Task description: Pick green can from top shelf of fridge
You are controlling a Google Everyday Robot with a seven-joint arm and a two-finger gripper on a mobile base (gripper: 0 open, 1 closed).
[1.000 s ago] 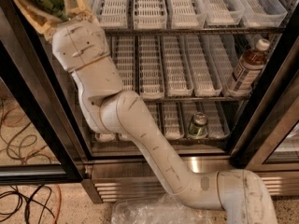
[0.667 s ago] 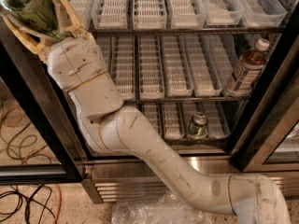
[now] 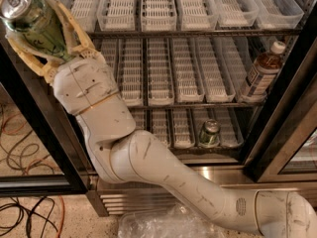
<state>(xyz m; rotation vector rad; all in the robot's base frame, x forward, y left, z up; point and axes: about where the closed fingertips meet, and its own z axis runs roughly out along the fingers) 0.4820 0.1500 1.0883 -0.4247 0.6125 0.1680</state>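
Gripper (image 3: 42,36) at upper left, outside fridge (image 3: 277,148), clenched on green can (image 3: 34,21); can clear of top shelf (image 3: 198,32), lid toward camera. Judged: thin rigid metal, smooth, slippery, dentable; mid-body side grip suits, moderate squeeze

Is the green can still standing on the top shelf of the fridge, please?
No, the gripper holds the green can at upper left, off the top shelf.
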